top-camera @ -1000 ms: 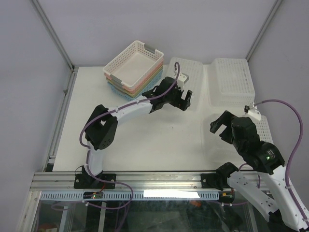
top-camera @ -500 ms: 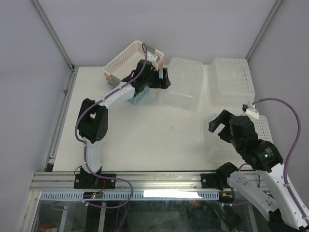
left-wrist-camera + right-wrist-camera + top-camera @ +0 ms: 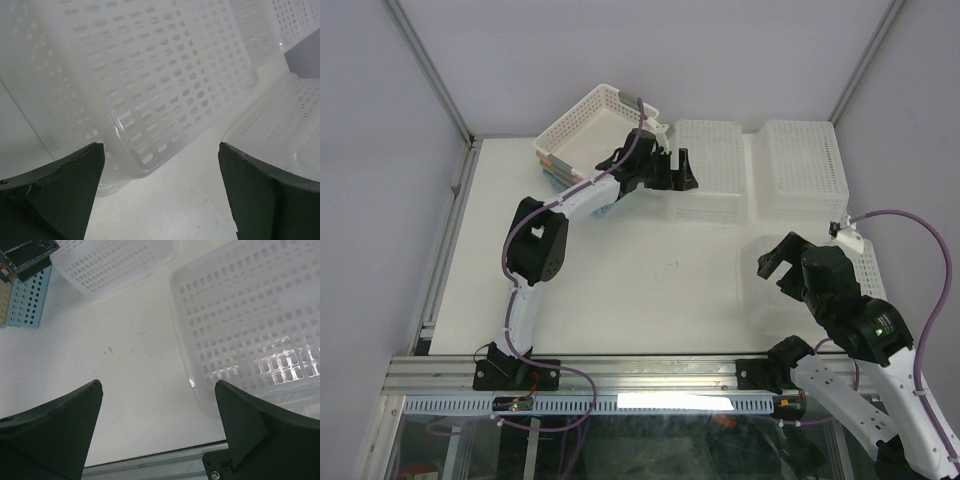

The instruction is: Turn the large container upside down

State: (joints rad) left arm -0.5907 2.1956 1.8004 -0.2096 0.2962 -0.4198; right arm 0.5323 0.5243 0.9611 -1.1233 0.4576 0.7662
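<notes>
Three large clear perforated containers lie on the white table. One (image 3: 715, 170) lies at the back middle, its slotted face (image 3: 165, 75) filling the left wrist view and facing up. My left gripper (image 3: 680, 172) is open just off its left edge, with only bare table between its fingers (image 3: 160, 147). A second container (image 3: 803, 168) lies at the back right, base up. The third container (image 3: 840, 265) lies at the near right, its slotted base seen through its rim (image 3: 250, 325). My right gripper (image 3: 778, 255) hovers open over that container's left edge (image 3: 157, 385), holding nothing.
A stack of coloured baskets (image 3: 590, 140) with a white one on top stands at the back left, its blue bottom basket (image 3: 25, 295) also showing in the right wrist view. Metal frame posts and a rail (image 3: 620, 370) bound the table (image 3: 650, 280).
My left gripper swung from the middle back to the basket stack, then right to the middle container's left edge. That container went from skewed to square. The right arm barely shifted.
</notes>
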